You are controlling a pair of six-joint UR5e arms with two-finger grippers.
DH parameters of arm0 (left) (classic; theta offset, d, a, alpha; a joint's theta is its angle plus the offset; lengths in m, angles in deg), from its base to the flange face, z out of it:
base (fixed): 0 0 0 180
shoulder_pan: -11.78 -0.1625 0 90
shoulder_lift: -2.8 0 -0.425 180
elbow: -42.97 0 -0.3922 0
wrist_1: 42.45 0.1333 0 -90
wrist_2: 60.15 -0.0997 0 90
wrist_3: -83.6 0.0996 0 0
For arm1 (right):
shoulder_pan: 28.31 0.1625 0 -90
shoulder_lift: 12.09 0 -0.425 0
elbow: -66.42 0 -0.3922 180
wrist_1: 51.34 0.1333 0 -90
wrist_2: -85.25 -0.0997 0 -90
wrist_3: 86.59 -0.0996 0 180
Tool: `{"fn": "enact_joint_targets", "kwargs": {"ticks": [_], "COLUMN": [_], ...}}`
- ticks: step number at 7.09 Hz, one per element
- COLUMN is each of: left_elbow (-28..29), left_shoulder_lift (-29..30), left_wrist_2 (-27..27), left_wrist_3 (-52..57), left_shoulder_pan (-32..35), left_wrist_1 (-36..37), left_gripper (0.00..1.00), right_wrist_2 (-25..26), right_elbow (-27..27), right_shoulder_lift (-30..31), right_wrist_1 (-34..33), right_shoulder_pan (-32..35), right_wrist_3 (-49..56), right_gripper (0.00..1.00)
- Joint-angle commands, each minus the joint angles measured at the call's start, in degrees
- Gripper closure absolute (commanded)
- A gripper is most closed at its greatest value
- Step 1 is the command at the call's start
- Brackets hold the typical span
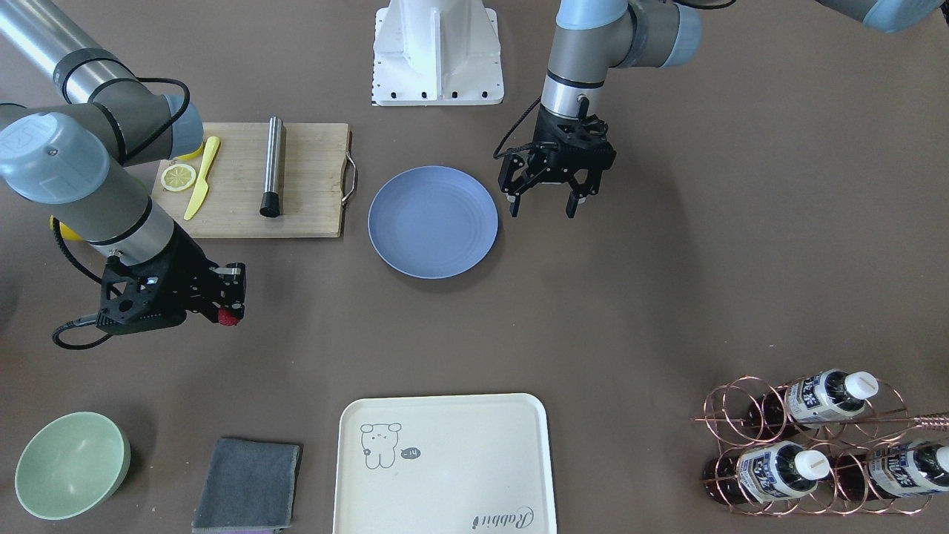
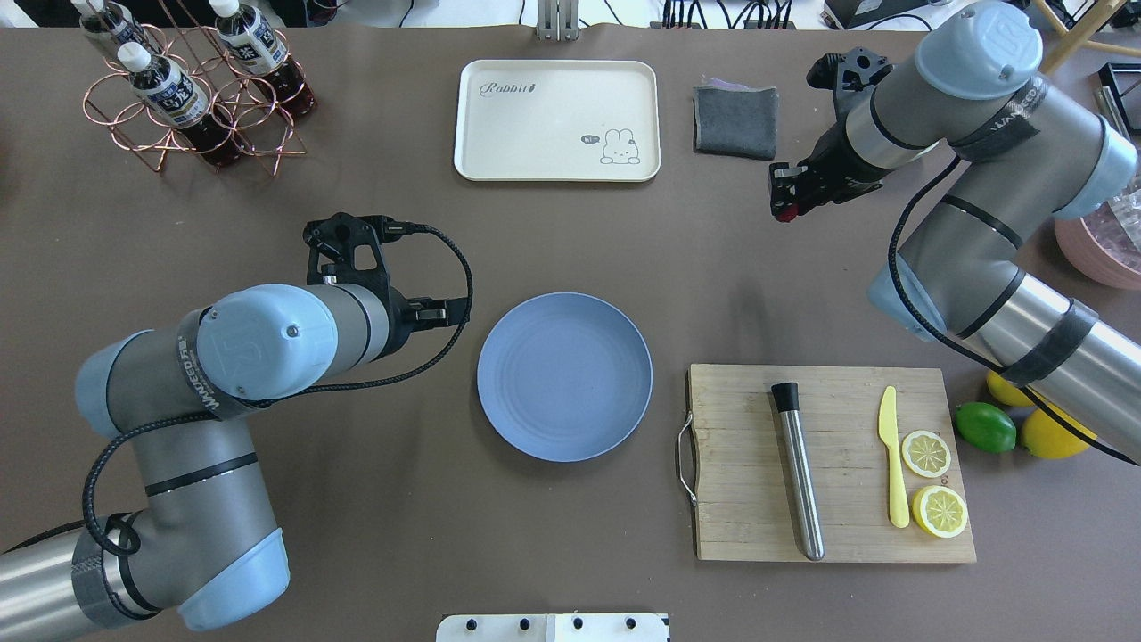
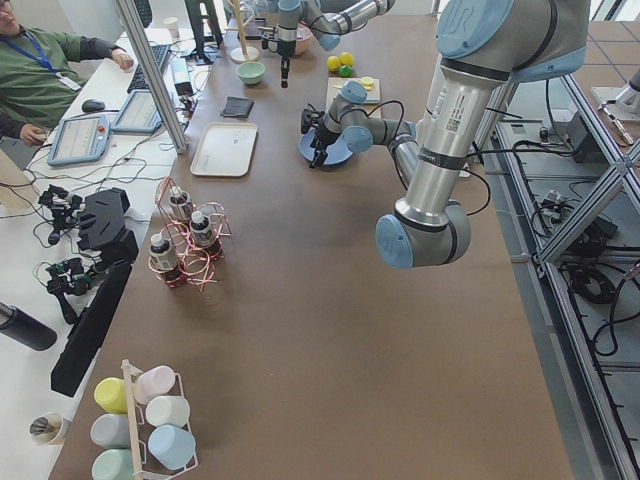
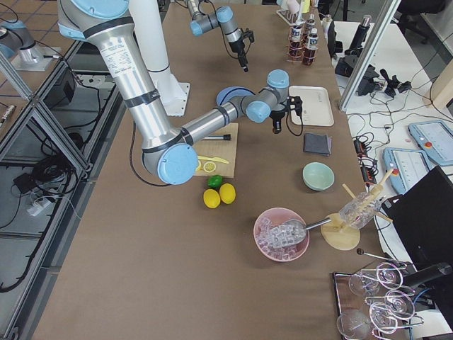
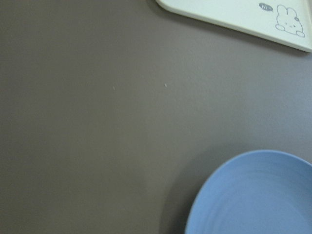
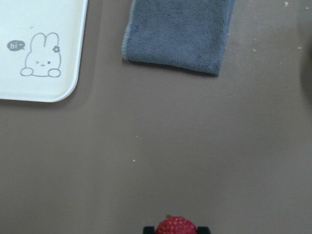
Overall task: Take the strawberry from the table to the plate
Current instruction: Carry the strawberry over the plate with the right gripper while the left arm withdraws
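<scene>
The strawberry point(image 1: 229, 318), small and dark red, is pinched between the fingertips of my right gripper point(image 1: 231, 310), which is shut on it and holds it clear of the table point(image 1: 630, 297). It shows red at the gripper's tip point(image 2: 783, 212) in the overhead view and at the bottom edge point(image 6: 176, 226) of the right wrist view. The blue-lavender plate point(image 2: 563, 389) lies bare at mid-table, well apart from that gripper. My left gripper point(image 1: 543, 205) hangs open just beside the plate's rim point(image 1: 434, 221), with nothing between its fingers. The plate's edge point(image 5: 258, 195) also shows in the left wrist view.
A wooden cutting board point(image 2: 829, 464) carries a steel rod, a yellow knife and lemon slices. Lemons and a lime point(image 2: 985, 426) lie beside it. A cream tray point(image 2: 557, 120), a grey cloth point(image 2: 735, 120), a green bowl point(image 1: 70, 463) and a copper bottle rack point(image 2: 192, 89) line the far side.
</scene>
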Motion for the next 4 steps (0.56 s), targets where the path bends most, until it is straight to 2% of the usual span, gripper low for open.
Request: {"fn": "enact_joint_targets", "kwargs": {"ticks": [1, 3, 4], "left_elbow": [-0.5, 0.2, 1.2], "left_shoulder_lift": [-0.3, -1.6, -1.9], "left_wrist_2": [-0.2, 0.1, 0.4], "left_wrist_3": [11.0, 11.9, 11.8], "left_shoulder_pan": [2.7, 7.0, 8.8], "left_wrist_1": [-3.1, -3.5, -4.7], "left_gripper": [0.02, 0.02, 0.02], "right_wrist_2": [7.0, 13.1, 17.1], "right_elbow": [-3.0, -3.5, -3.5], "right_shoulder_lift": [-1.8, -4.6, -7.6], "right_wrist_1": [-0.2, -2.1, -6.1], "right_shoulder_pan": [-6.5, -12.8, -16.4], "right_wrist_3": [-4.5, -7.7, -9.9], "right_gripper": [1.00, 1.00, 1.00]}}
